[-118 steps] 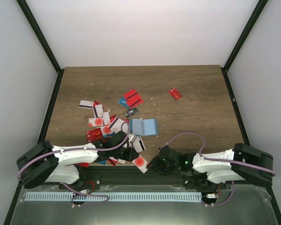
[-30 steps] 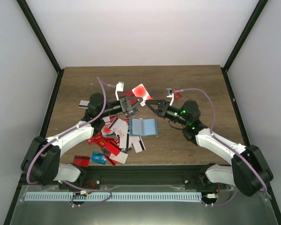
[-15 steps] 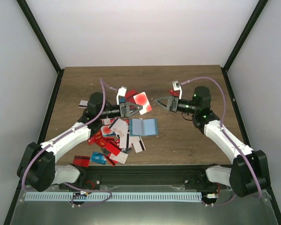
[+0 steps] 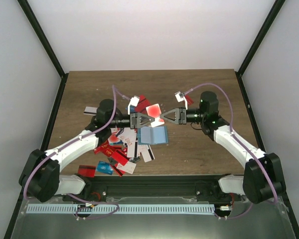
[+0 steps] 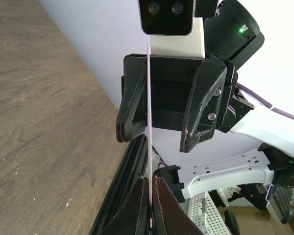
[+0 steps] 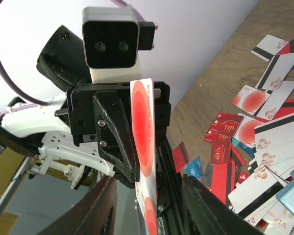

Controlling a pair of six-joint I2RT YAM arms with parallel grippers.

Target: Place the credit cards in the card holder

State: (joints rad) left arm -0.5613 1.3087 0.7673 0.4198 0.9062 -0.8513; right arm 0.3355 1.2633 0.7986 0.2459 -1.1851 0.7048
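- the left hand (image 4: 149, 120) is clenched on a white card (image 4: 152, 109) with a large red dot; the card is gripped by its near end, between the two fingers.
- in the left wrist view the white card (image 5: 148, 122) is seen edge-on, running straight out from the pinched fingertips (image 5: 142, 196) toward the opposite hand.
- the right hand (image 4: 162, 117) is turned to face the left hand, fingertip to fingertip, and both are raised above the tabletop (image 4: 209, 89).
- the right hand's fingers are spread apart, and the free end of the card is placed in the gap between them; nothing is gripped by this hand.
- in the left wrist view the card lies close beside one of the right hand's fingers (image 5: 130, 112) and well apart from the other; whether that finger is touched cannot be told.
- the card holder (image 4: 153, 134) lies opened flat on the tabletop, below the two hands and just nearer the arm bases, with its light blue pockets facing up.
- the other credit cards (image 4: 120, 147) are scattered on the tabletop on the left hand's side, under and beside the left forearm; red ones, white ones with red dots or black stripes, and a blue one are seen, some overlapping.
- some of these cards touch the card holder's edge on the side toward the left arm.
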